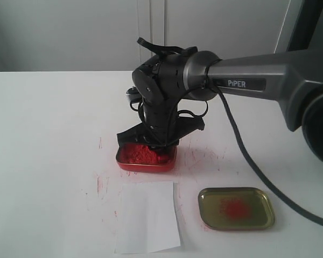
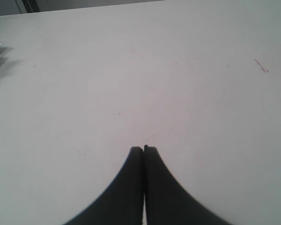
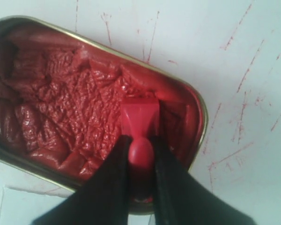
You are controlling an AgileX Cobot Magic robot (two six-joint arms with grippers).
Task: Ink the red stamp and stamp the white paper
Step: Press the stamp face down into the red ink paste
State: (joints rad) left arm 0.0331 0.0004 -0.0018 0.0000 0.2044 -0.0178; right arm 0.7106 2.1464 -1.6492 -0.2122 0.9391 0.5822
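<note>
In the right wrist view the red stamp (image 3: 139,123) stands with its square base pressed into the crumbly red ink of the red tin (image 3: 61,98). My right gripper (image 3: 140,140) is shut on the stamp's narrow handle. In the exterior view that gripper (image 1: 160,141) hangs over the red tin (image 1: 146,157), and the stamp's red block shows below the fingers. The white paper (image 1: 147,216) lies in front of the tin, plain, with no imprint that I can make out. My left gripper (image 2: 144,149) is shut on nothing over bare white tabletop.
A shallow gold-olive tin lid (image 1: 236,208) with a red smudge lies right of the paper. Faint red scratches (image 1: 196,157) mark the white tabletop around the tin. The right arm and its cable (image 1: 242,145) stretch in from the right. The left arm is out of the exterior view.
</note>
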